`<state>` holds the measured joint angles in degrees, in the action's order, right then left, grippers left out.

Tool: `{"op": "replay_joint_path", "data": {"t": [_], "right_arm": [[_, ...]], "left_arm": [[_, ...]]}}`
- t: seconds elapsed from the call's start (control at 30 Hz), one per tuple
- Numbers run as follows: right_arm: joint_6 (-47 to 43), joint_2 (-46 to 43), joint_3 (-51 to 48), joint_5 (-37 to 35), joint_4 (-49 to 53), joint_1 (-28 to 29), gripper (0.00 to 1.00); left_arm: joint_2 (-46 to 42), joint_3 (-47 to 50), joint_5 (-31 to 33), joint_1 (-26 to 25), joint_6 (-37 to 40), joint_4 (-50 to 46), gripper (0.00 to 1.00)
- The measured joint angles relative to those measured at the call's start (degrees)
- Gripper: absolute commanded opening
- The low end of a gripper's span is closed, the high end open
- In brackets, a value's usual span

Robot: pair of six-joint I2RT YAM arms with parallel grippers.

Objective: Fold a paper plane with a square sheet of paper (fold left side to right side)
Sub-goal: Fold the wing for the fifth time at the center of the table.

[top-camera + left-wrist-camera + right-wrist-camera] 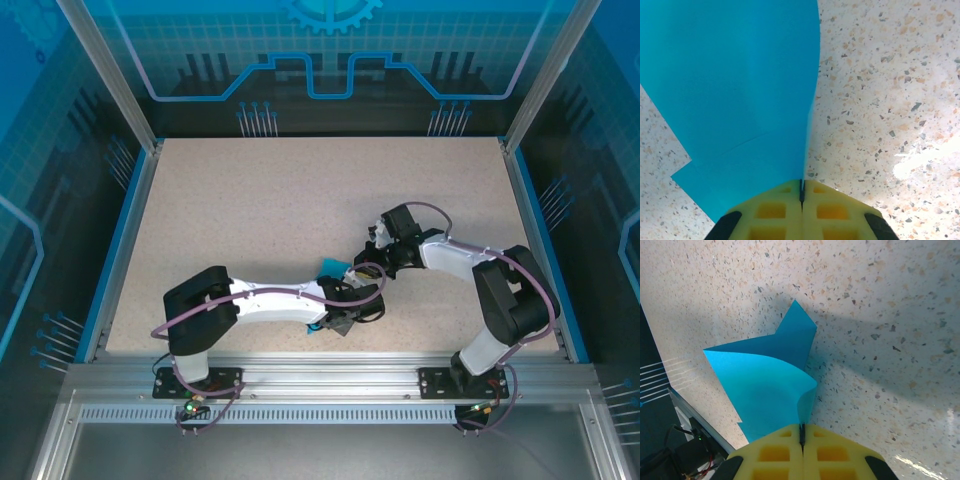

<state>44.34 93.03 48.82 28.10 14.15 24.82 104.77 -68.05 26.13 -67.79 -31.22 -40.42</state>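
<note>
We see the paper point(330, 266) near the front middle of the table point(300, 190), where the two arms meet. From above, just small cyan slivers peek out between the dark wrists. It is thin, smooth, bright cyan stock, folded and curled rather than a flat square.

In the left wrist view the left gripper point(801, 186) is clenched. Its yellow fingers point(772, 210), blocky plastic with square recesses, press together along a dark hairline seam. The paper's right edge runs straight down into that seam, so we read this as a pinch on the paper. From there the sheet spreads up and to the left as a broad matte field. It has one faint diagonal crease and a stepped outline at its lower left.

In the right wrist view the right gripper point(801, 430) is likewise clamped tight, with the same yellow fingers point(832, 455) meeting on a raised curl of the paper. The near layer bows upward in a soft curve and catches more light. Behind it a flatter layer lies on the table, ending in a sharp triangular point on the far side and a second pointed corner toward the left. A soft shadow falls beside it.

The tabletop is pale beige, flecked with grey and brown like terrazzo, and slightly glossy where glare strikes it.
</note>
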Motion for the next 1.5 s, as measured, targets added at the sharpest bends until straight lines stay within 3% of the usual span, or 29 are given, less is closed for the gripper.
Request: {"op": "replay_joint_path", "data": {"t": [0.03,0.17,0.37,0.63,0.73,1.0,1.5], "right_arm": [[-0.44,0.00,0.04,-0.33,0.22,0.00,0.01],[-2.16,-0.63,0.07,-2.34,1.36,0.00,0.29],[-5.53,-10.10,-0.57,-7.78,2.21,-1.40,0.67],[-8.13,-25.51,-10.19,-13.07,1.42,-5.44,0.95],[-8.85,-29.88,-13.99,-14.14,1.73,-5.79,1.00],[-8.81,-38.86,-21.75,-13.75,0.09,-5.86,1.00],[-7.26,-39.26,-26.58,-12.72,-9.29,0.76,1.00]], "left_arm": [[-0.11,0.00,0.02,0.00,0.00,0.00,0.00],[-2.01,0.68,-1.11,0.50,0.17,1.09,0.00],[-6.88,3.69,-9.84,4.57,0.26,6.32,0.00],[-8.15,6.73,-23.21,10.86,-0.24,13.62,0.00],[-8.15,8.24,-28.17,12.79,-0.98,17.20,0.00],[-8.15,14.64,-41.77,20.55,-6.25,29.07,0.00],[-9.38,25.49,-58.45,29.73,-11.93,49.11,0.00]]}}
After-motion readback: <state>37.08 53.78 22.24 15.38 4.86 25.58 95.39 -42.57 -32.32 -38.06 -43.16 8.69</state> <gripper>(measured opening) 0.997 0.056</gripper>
